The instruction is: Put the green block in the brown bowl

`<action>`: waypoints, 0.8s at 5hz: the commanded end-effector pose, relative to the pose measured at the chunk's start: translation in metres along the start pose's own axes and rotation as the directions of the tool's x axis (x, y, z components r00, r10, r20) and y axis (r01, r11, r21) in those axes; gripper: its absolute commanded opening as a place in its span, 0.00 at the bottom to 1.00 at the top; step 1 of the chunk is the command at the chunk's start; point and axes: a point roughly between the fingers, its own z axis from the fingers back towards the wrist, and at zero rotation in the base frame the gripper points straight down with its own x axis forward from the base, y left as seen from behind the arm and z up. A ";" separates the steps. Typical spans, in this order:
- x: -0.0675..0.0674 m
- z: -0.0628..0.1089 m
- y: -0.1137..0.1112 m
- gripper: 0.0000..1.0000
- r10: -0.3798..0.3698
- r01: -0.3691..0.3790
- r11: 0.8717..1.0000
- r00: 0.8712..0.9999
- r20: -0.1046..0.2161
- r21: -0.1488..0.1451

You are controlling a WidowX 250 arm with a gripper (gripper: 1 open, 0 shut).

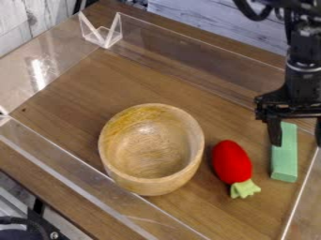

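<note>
The table [138, 75] carries all items. The brown bowl [152, 147], lower centre, sits empty, ready to receive. The gripper [294, 127], right edge, hangs with jaws spread astride the upper end of the green block [284, 154], apparently aligned for pickup. The block lies flat, right of the red toy [231, 162].

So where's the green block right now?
The green block lies flat at the table's right edge, right of the red strawberry toy, beneath the open gripper.
</note>
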 end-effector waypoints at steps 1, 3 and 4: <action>0.002 -0.001 -0.007 1.00 -0.003 0.004 1.000 0.999 0.043 -0.027; 0.010 -0.004 0.005 1.00 0.068 -0.067 0.998 0.995 0.072 -0.013; 0.020 0.010 0.010 1.00 0.121 -0.121 0.993 0.988 0.097 -0.010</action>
